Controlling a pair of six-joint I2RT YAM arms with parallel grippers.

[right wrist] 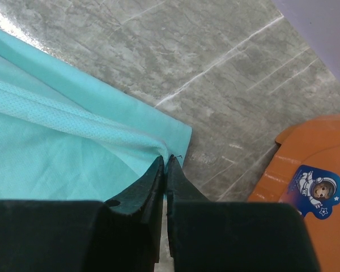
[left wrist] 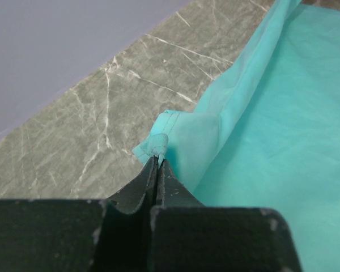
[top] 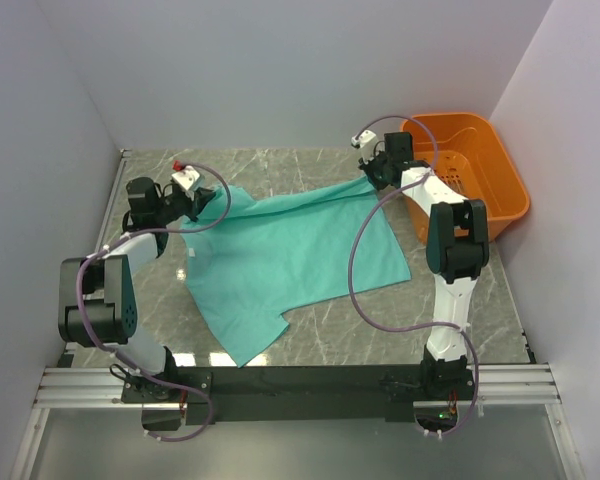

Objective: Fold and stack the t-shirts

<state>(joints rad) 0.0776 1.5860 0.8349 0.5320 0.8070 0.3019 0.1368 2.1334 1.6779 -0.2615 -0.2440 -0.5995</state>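
Note:
A plain teal t-shirt (top: 290,255) lies spread over the middle of the grey marble table, its far edge lifted and stretched between my two grippers. My left gripper (top: 193,205) is shut on the shirt's far left corner (left wrist: 158,141), the cloth pinched between the closed black fingertips (left wrist: 150,170). My right gripper (top: 372,172) is shut on the far right corner (right wrist: 175,139), with a fold of cloth (right wrist: 73,110) running away from the closed fingertips (right wrist: 158,167). A sleeve (top: 250,340) points toward the near edge.
An orange plastic basket (top: 500,165) stands at the back right, beside my right arm; its rim with an astronaut sticker (right wrist: 317,190) shows in the right wrist view. White walls enclose the table on three sides. A metal rail (top: 300,385) runs along the near edge.

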